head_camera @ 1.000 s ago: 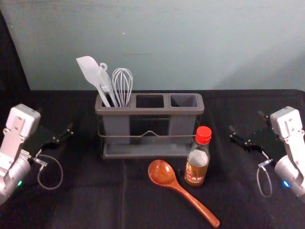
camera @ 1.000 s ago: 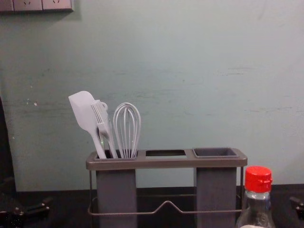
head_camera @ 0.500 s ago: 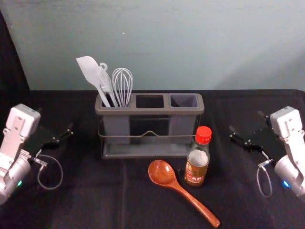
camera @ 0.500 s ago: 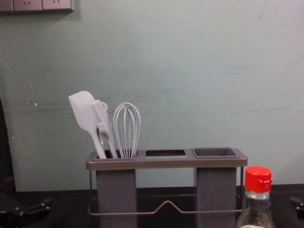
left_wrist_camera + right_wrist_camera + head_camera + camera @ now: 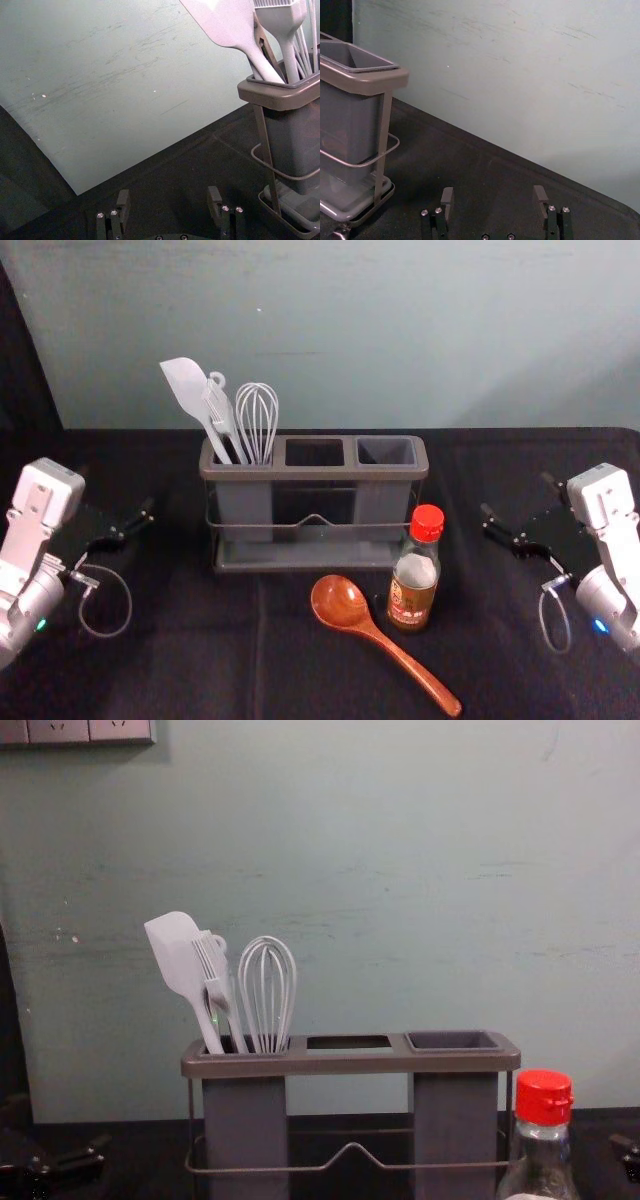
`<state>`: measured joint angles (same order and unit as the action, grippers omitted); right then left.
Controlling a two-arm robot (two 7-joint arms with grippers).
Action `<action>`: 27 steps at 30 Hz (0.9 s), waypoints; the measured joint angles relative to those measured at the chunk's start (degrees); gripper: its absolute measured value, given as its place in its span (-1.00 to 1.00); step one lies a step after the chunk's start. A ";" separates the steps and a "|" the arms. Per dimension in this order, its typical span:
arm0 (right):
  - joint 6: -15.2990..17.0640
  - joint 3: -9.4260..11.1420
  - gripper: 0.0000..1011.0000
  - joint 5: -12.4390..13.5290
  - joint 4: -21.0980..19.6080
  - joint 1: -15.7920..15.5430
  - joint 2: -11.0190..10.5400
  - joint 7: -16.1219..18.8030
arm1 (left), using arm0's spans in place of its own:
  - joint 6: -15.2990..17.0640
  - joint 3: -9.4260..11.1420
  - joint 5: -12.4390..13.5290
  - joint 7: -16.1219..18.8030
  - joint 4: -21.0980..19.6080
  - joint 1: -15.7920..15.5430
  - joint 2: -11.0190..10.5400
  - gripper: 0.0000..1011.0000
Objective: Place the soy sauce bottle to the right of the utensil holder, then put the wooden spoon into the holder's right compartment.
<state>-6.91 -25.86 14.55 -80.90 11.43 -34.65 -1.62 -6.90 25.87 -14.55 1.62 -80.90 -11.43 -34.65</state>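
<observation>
From here I have the grey holder (image 5: pixel 315 472), spatula (image 5: pixel 187 385), brush (image 5: pixel 207 960) and whisk (image 5: pixel 257 405) in its left compartment (image 5: pixel 245 505). My left gripper (image 5: pixel 117 491) and right gripper (image 5: pixel 517 494) stand wide, one off each side. The glossy red-brown spoon (image 5: pixel 341 602) lies in front, bowl toward the holder. Just beside it, the red-capped glass bottle (image 5: pixel 412 592) stands upright before the holder's right end.

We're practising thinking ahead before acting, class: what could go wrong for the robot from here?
Reaching for the sauce bottle, the right hand might nudge the wooden spoon, whose bowl lies close beside it. If moved carelessly, the bottle could bump the holder just behind it. The spoon's wide bowl might catch on the rim of the right compartment; handle first looks safer.
</observation>
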 joint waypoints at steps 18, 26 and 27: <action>0.00 0.00 0.98 0.00 0.00 0.00 0.00 0.00 | 0.00 0.00 0.00 0.00 0.00 0.00 0.00 1.00; 0.00 0.00 0.98 0.00 0.00 0.00 0.00 0.00 | 0.00 0.00 0.00 0.00 0.00 0.00 0.00 1.00; 0.00 0.00 0.98 0.00 0.00 0.00 0.00 0.00 | 0.00 -0.01 0.00 0.00 0.00 0.00 0.00 1.00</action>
<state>-6.91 -25.86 14.55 -80.90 11.43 -34.65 -1.62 -6.90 25.86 -14.54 1.62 -80.90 -11.43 -34.64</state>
